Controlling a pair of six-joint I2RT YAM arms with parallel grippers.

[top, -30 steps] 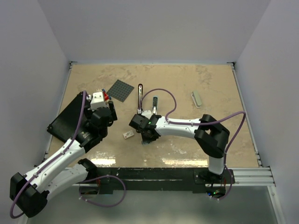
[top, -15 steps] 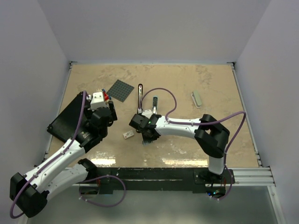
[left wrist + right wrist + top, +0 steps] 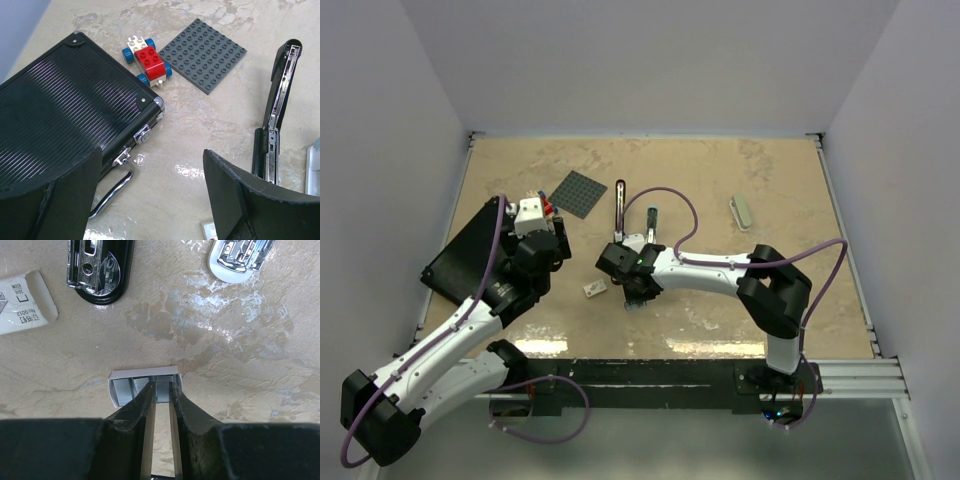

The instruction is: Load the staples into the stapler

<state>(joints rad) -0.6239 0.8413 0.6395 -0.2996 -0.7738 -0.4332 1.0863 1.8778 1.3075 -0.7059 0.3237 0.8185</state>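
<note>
The staples (image 3: 121, 391) lie as grey ribbed strips in a small white open box (image 3: 143, 372) on the table. My right gripper (image 3: 162, 386) reaches down into that box, its narrow jaws slightly open around one strip. The black stapler (image 3: 278, 100) lies swung open, its rail showing; one end of it is at the top of the right wrist view (image 3: 97, 267). From above, the stapler (image 3: 620, 205) is just beyond my right gripper (image 3: 634, 296). My left gripper (image 3: 150, 200) hovers open and empty over bare table beside the stapler.
A black ribbed case (image 3: 60, 120) with a chrome handle lies at the left. A toy brick car (image 3: 146, 62) and a grey studded plate (image 3: 205, 52) sit beyond it. A white labelled card (image 3: 22, 302), a white-and-chrome tool (image 3: 240, 257) and a pale object (image 3: 741, 212) lie nearby.
</note>
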